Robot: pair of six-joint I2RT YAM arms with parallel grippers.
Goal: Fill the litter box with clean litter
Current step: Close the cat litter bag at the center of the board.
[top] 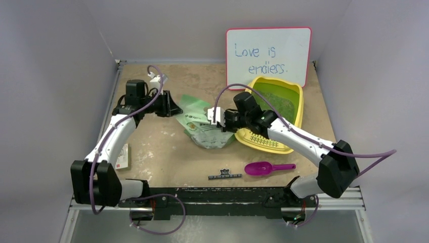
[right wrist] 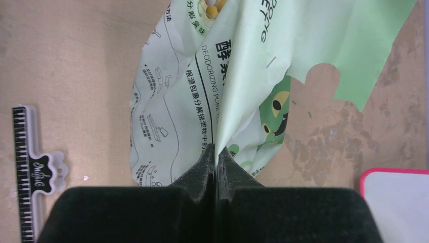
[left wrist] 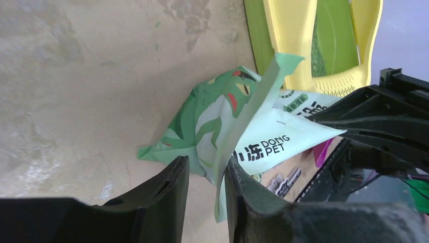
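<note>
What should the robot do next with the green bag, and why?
Probably the left jaws should draw back off the bag. They stand apart around one edge of it, not pinching, while the right jaws are shut tight on another edge. So only the right jaws hold the bag, which lies on the table beside the litter box with green litter in it.

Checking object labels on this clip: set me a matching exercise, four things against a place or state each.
Things:
1. scoop
2. litter box
3. bag
4. board

Places or states:
A. standing at the back
B. pinched by the right gripper
C. lying near the front edge of the table
D. holding green litter

Pairs: 1-C, 2-D, 3-B, 4-A.
</note>
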